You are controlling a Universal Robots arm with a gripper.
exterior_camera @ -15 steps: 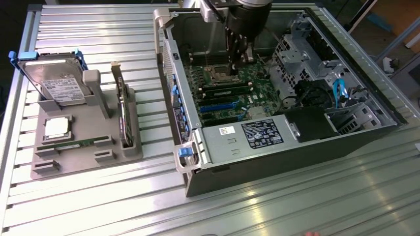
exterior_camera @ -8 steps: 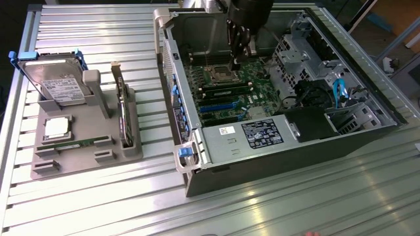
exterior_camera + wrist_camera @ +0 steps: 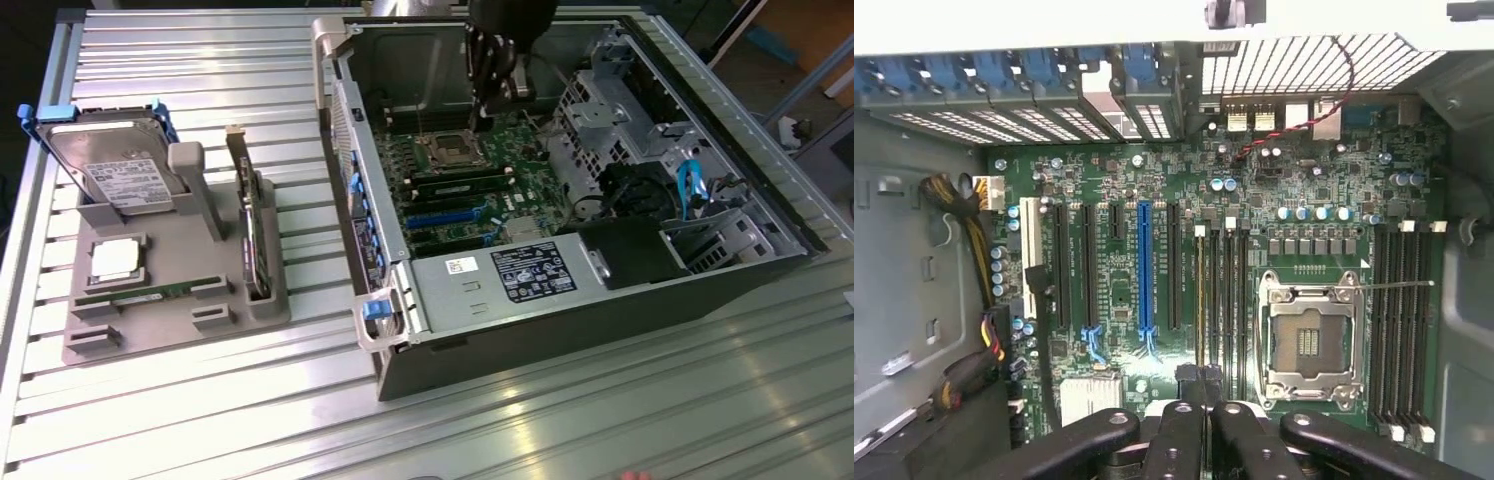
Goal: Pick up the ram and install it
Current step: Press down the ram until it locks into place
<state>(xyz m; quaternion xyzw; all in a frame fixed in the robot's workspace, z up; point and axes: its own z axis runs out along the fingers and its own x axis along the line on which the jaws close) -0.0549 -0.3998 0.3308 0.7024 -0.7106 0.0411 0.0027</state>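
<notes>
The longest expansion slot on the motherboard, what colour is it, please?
Blue; the expansion slot shows best in the wrist view.

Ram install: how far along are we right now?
So far: the gripper hangs inside the open case, shut, above the memory slots beside the processor socket. In hand: no stick sits between its fingers. Left: one ram already stands in a memory slot, and one ram lies on the grey tray.

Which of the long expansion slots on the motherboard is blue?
The blue slot, second from the memory slots, with black slots on either side.
</notes>
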